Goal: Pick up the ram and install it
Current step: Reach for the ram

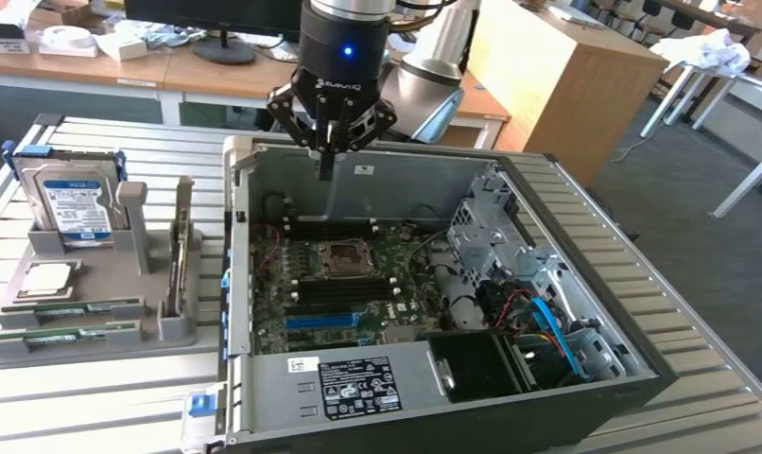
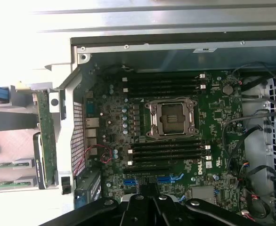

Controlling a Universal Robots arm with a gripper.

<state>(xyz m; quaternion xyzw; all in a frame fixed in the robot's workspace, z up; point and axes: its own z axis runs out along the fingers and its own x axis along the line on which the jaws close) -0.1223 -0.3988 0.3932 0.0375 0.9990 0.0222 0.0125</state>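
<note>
Ext. cam: off the arm, high up, tilted down at the tabletop [image 1: 91,397] from mid range. It takes in the whole open PC case [image 1: 406,184], w/ parts tray [image 1: 53,352] at the exterior view's left and office behind. Wrist cam: sits above the hand [image 1: 327,168], faces straight down into the case, close in. Shared: motherboard [image 1: 394,274], CPU socket [image 2: 170,120], tray edge.

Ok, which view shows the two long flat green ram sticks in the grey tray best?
The exterior view: both long flat green ram sticks lie whole, side by side in the grey tray, at that view's left beside the open computer case. The wrist view catches just part of each stick.
</note>
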